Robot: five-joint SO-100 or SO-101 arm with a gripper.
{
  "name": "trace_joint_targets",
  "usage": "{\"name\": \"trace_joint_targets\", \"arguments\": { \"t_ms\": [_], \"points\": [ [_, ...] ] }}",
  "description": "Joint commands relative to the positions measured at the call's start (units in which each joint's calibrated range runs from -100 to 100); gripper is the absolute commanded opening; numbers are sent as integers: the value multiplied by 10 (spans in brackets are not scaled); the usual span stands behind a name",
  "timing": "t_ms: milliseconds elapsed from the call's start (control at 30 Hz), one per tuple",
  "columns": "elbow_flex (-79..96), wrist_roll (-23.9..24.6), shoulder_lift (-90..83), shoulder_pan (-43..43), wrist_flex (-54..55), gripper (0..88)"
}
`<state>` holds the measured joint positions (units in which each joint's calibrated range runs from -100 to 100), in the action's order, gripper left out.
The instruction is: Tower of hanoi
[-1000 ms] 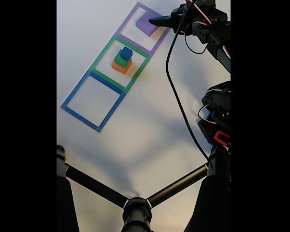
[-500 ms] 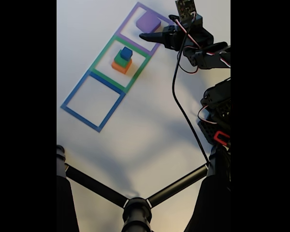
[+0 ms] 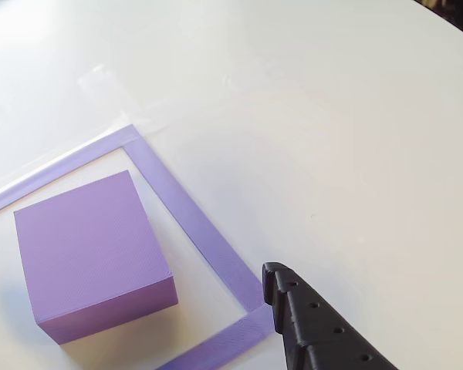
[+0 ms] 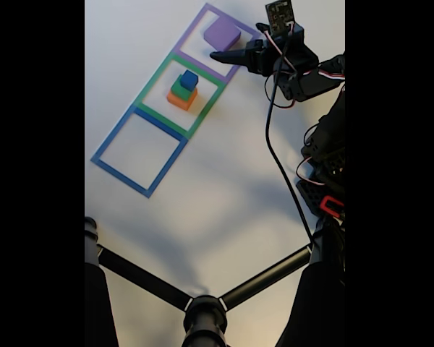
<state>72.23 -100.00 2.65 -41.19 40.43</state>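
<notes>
- Since the earlier frames the arm has pulled back from the flat purple square foam block (image 4: 222, 33); the black two-finger gripper (image 4: 215, 55) now sits over the lower right edge of the purple taped outline (image 4: 186, 37), and the purple block itself has not shifted.
- Left of the fingertips, fixed view: blue taped outline (image 4: 139, 150), nothing inside it.
- Nearer, down-left of the fingertips: green taped outline (image 4: 152, 77) holding a stack, with the orange foam block (image 4: 181, 100) at the bottom, the green foam block (image 4: 180, 88) on it and the small blue foam cube (image 4: 189, 78) on top.
- Just up from the fingertips: the purple block, alone in its outline, apart from the fingers.
- Other view: one black finger (image 3: 309, 327) over the outline's corner, purple block to its left, clear gap between.
- Finger state: nothing held. Whether they are spread or closed, I cannot tell; a single dark point shows.
- Judged progress: widest block placed, three-block stack still to transfer.
- Risk: a low sweep left could clip the stack and topple the blue cube.
- Risk: soft foam may squash or tilt under an off-centre pinch.
- Risk: the black cable (image 4: 275, 137) hanging by the arm could snag.
</notes>
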Motion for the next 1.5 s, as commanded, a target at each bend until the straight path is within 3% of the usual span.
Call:
{"name": "trace_joint_targets", "arguments": {
  "t_ms": [0,833,1467],
  "points": [
    [-21,0,5,-8,19,515],
    [-112,0,90,37,26,520],
    [-128,0,121,47,22,404]
  ]
}}
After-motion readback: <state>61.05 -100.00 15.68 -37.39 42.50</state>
